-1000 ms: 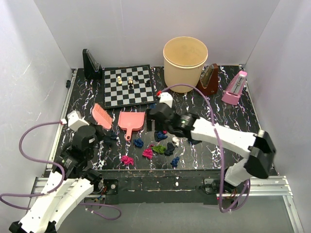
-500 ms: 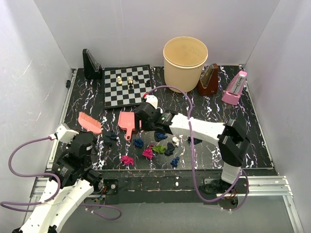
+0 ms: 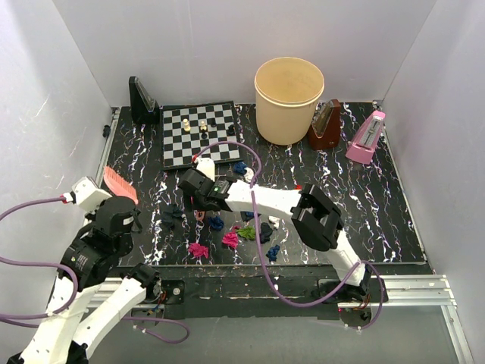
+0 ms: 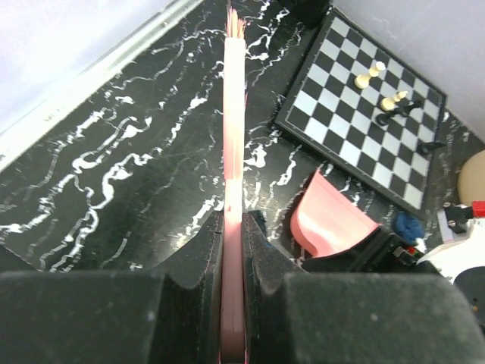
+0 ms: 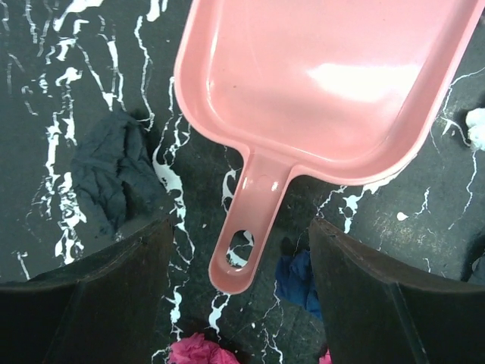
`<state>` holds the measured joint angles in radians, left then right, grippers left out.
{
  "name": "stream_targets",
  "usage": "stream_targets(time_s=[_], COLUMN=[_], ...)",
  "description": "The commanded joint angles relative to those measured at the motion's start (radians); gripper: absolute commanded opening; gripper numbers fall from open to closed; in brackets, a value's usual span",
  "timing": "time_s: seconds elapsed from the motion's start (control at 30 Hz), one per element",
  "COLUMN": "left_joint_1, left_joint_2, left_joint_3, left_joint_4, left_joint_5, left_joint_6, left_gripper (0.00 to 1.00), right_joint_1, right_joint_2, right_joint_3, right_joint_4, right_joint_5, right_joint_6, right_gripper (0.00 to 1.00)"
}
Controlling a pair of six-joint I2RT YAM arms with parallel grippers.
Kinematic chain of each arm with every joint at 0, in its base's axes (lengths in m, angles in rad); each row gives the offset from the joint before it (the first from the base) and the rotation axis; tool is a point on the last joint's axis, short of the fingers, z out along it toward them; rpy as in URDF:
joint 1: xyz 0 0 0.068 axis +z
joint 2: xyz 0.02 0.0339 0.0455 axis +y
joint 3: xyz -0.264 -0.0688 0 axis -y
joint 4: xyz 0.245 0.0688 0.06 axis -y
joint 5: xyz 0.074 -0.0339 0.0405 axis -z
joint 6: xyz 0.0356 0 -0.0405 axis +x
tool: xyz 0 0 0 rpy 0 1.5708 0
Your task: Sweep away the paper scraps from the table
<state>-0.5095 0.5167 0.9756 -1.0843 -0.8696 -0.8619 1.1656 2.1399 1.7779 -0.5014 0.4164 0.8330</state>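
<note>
On the black marbled table lie paper scraps: magenta, green and dark blue wads near the front edge. My left gripper is shut on a pink brush, held edge-on between its fingers in the left wrist view. My right gripper is open, hanging over the pink dustpan; its fingers straddle the handle without touching it. A dark wad, a blue wad and a magenta wad lie close by.
A chessboard with pieces lies at the back, a black stand at the back left. A cream bucket, a brown metronome and a pink metronome stand at the back right. White walls enclose three sides.
My right gripper has swung left from the scraps to above the dustpan's handle. My left arm has drawn the brush back towards the left edge.
</note>
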Motion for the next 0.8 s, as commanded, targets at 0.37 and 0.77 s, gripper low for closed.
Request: stream_targets(time_s=[0.37, 0.77], left_joint_1=[0.003, 0.003], left_joint_2=[-0.081, -0.072], left_joint_3=[-0.055, -0.063], left_joint_4=[0.069, 0.141], left_joint_5=[-0.066, 0.084], left_joint_6=[0.227, 0.308], left_gripper=[0.00, 0.00], right_joint_1=[-0.009, -0.020], right_joint_2=[0.054, -0.291], right_joint_3=[0.058, -0.113], right_joint_4=[-0.071, -0.028], right_joint_5=[0.031, 0.150], right_joint_6=[0.077, -0.204], right_gripper=[0.24, 0.01])
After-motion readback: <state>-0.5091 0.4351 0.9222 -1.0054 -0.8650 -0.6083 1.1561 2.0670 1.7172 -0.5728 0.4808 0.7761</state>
